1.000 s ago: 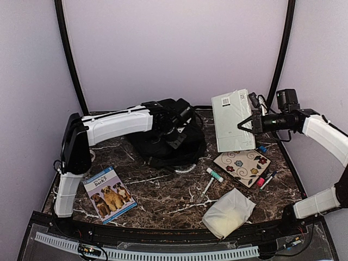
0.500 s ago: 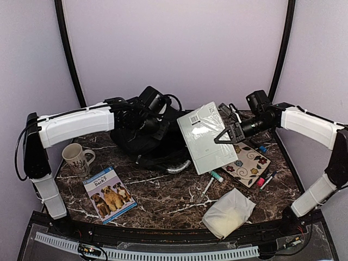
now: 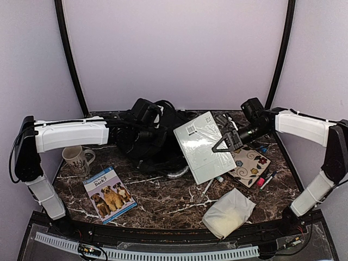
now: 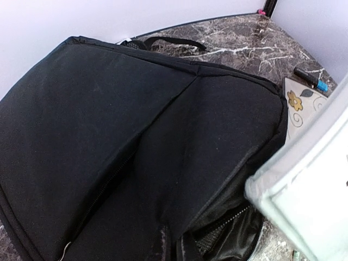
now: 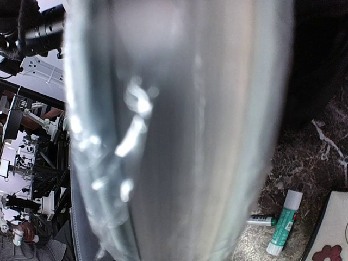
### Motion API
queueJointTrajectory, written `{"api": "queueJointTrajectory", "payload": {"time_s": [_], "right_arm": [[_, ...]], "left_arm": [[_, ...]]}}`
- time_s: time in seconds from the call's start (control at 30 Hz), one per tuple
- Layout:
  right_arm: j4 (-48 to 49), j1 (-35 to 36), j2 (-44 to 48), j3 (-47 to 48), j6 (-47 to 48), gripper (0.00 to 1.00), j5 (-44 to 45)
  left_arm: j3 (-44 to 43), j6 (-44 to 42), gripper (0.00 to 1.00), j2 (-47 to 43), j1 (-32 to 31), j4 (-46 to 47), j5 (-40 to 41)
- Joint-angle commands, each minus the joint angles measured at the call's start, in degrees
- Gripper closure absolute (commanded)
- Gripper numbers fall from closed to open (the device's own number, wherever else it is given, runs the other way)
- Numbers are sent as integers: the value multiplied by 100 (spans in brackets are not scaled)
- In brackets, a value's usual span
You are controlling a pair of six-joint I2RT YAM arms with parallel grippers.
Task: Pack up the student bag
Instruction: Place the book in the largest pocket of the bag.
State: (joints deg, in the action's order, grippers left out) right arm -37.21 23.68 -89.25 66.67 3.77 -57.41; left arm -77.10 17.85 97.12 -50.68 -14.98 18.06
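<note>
The student bag (image 3: 163,149), a large black backpack, lies at the back middle of the table. My left gripper (image 3: 140,140) is down on its top and shut on the fabric. In the left wrist view the student bag (image 4: 136,136) fills the frame, its unzipped mouth (image 4: 234,228) gapes at the bottom, and my own fingertips show at the bottom edge. My right gripper (image 3: 224,142) is shut on the edge of a pale plastic-wrapped book (image 3: 202,147) with a barcode label, held tilted just right of the bag's mouth. That book (image 5: 179,136) blocks most of the right wrist view.
A mug (image 3: 75,157) and a dog book (image 3: 109,194) sit at the left. A floral notebook (image 3: 249,166), a glue stick (image 3: 219,178), a pen (image 3: 206,187), a pink marker (image 3: 261,181) and a white pouch (image 3: 228,212) lie on the right.
My right arm has brought the wrapped book down and leftward, from the back right to beside the bag. My left arm has swung left, pulling the bag's fabric with it.
</note>
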Motion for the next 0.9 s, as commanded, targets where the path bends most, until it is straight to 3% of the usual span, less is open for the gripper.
{"api": "queueJointTrajectory", "payload": {"time_s": [0.0, 0.23, 0.43, 0.63, 0.87], "right_arm": [[99, 125, 508, -431, 121, 100, -105], [114, 333, 621, -928, 238, 100, -306], [-172, 556, -295, -401, 217, 100, -939], [272, 1040, -1215, 58, -605, 100, -1007], [714, 1102, -1750, 732, -1701, 100, -689]], "left_arm": [[97, 112, 100, -562, 13, 1191, 3], [108, 406, 100, -526, 14, 1371, -222], [340, 58, 100, -806, -63, 1629, -653], [784, -141, 100, -1169, -261, 1941, -577], [1285, -239, 100, -1555, -417, 2227, -654]]}}
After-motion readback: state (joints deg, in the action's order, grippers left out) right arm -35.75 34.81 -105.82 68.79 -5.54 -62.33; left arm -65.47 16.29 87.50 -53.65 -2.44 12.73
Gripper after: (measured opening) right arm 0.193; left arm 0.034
